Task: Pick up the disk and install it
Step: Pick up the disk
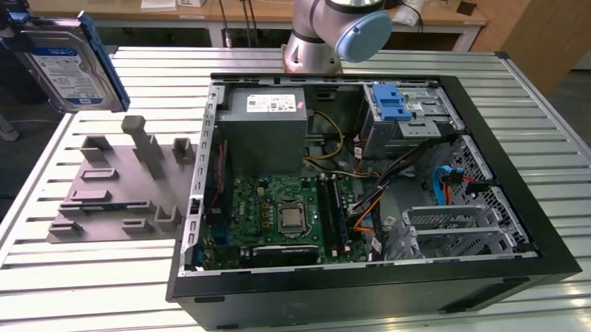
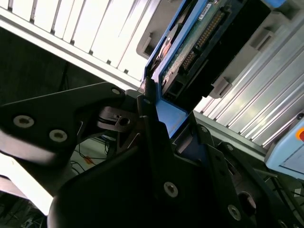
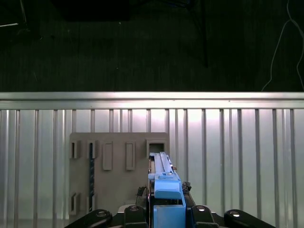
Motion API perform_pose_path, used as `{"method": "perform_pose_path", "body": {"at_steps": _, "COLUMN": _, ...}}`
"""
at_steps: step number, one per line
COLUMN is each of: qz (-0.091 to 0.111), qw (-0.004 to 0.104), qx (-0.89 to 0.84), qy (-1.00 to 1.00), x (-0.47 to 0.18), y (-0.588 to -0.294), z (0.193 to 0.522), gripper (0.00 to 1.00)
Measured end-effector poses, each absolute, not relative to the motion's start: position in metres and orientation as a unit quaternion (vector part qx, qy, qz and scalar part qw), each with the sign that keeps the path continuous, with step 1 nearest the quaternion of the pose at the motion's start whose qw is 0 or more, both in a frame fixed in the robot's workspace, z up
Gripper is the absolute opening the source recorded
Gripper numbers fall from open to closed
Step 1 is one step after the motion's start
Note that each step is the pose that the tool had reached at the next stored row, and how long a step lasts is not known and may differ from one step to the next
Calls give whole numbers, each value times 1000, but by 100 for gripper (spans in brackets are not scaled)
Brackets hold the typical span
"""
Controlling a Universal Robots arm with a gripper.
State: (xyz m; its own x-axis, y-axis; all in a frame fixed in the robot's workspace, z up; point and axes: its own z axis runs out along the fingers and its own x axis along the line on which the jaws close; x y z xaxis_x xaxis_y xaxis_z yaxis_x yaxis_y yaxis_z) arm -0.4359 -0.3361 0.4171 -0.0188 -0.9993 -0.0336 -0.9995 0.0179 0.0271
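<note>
A shiny tabletop [image 1: 93, 277] made of long metal strips fills the room's middle, with wooden desks far behind it. A big black computer case [image 1: 517, 277] lies open on it, taking up the middle and the exterior view's right. Inside the case are a green board [image 1: 286, 214], a grey metal box [image 1: 268, 117] and a small blue latch [image 1: 395, 104]. A grey holder plate [image 1: 111, 200] with little slots lies just beside the case, on the exterior view's left. The disk [image 1: 69, 66] hangs in the air in the upper left of the exterior view, above the plate and tilted. In both wrist views the gripper [image 3: 166, 209] [image 2: 164, 123] is pinching the disk [image 3: 164, 175] [image 2: 199, 38] by its blue frame. The robot arm [image 1: 337, 31] stands at the top middle, behind the case.
</note>
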Motion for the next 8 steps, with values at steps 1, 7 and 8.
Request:
{"method": "perform_pose_path", "body": {"at_steps": 1, "qz": 21, "qw": 3, "qx": -700, "qy": 713, "x": -436, "y": -336, "z": 418, "gripper": 36}}
{"method": "perform_pose_path", "body": {"at_steps": 7, "qz": 21, "qw": 3, "qx": -700, "qy": 713, "x": -436, "y": -336, "z": 427, "gripper": 36}}
{"method": "perform_pose_path", "body": {"at_steps": 8, "qz": 21, "qw": 3, "qx": -700, "qy": 713, "x": -436, "y": -336, "z": 428, "gripper": 36}}
